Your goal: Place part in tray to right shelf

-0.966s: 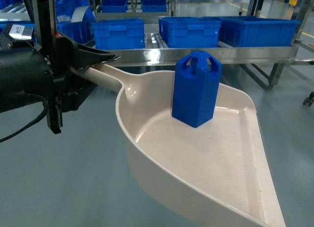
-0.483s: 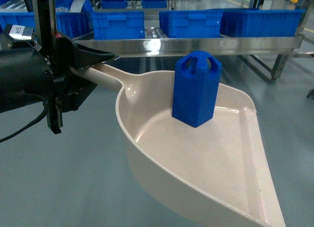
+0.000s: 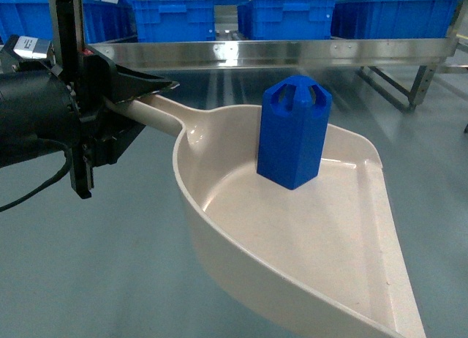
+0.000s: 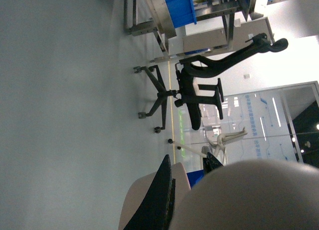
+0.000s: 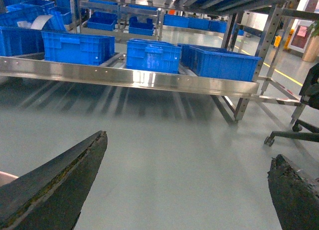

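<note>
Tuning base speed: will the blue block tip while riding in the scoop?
Probably tippy: the blue block stands upright, taller than wide, unrestrained on the scoop. The glossy scoop looks slippery, so it may slide. Pierced top suggests it's hollow and light.

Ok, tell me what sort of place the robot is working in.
Likely a factory or warehouse floor. A stainless-steel flow rack carries big blue plastic crates, the floor is smooth grey with a yellow line, and a black office chair stands near glass partitions.
</note>
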